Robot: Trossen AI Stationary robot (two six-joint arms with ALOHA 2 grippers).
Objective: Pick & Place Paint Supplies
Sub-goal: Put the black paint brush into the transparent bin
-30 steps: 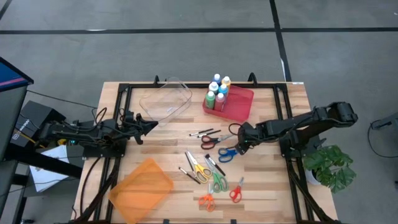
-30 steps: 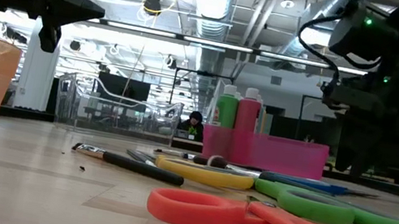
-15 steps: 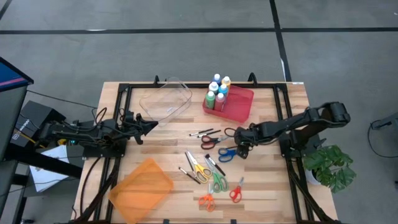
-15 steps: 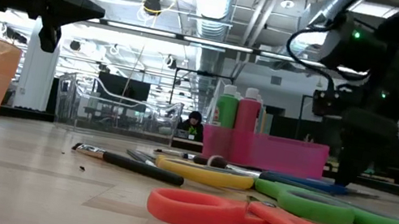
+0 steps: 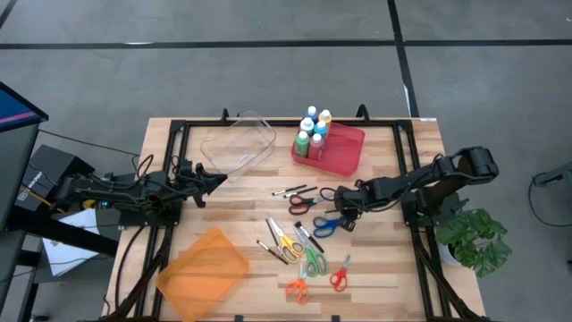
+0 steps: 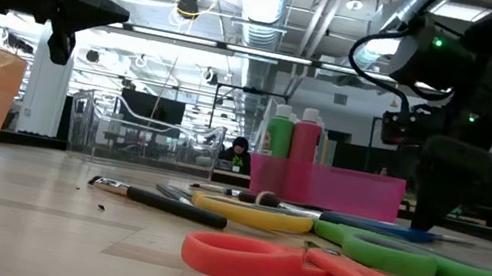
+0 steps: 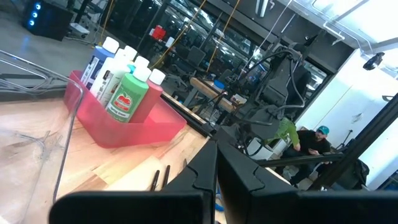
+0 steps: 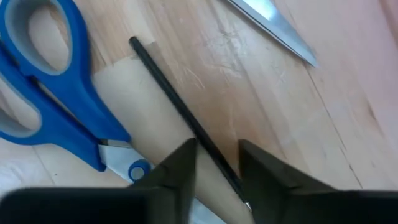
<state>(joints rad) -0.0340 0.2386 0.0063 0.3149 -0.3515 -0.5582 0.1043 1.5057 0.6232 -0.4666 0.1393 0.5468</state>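
Note:
Several paint bottles (image 5: 313, 132) with white caps stand upright in a red bin (image 5: 344, 154) at the table's far side; they also show in the left wrist view (image 7: 124, 84). My right gripper (image 5: 345, 213) is low over the table beside blue scissors (image 8: 56, 93). It is open by a narrow gap (image 8: 217, 155), with a thin black brush (image 8: 174, 93) lying on the wood between its fingers. My left gripper (image 5: 219, 180) hangs shut above the table's left side, far from the bottles. My right gripper comes from above, pointing down, with one finger (image 8: 183, 162) on each side of the black brush's handle (image 8: 208, 149), which crosses the gap at a slant. The brush lies flat on the table. Whether the fingers touch it I cannot tell.
A clear bin (image 5: 239, 143) stands at the far left and an orange bin (image 5: 204, 268) at the near left. Several scissors (image 5: 308, 259) and brushes (image 5: 295, 190) lie scattered mid-table. A plant (image 5: 478, 237) sits off the right edge.
My right gripper has gone down toward the table and a little toward its near edge, ending low beside the blue scissors.

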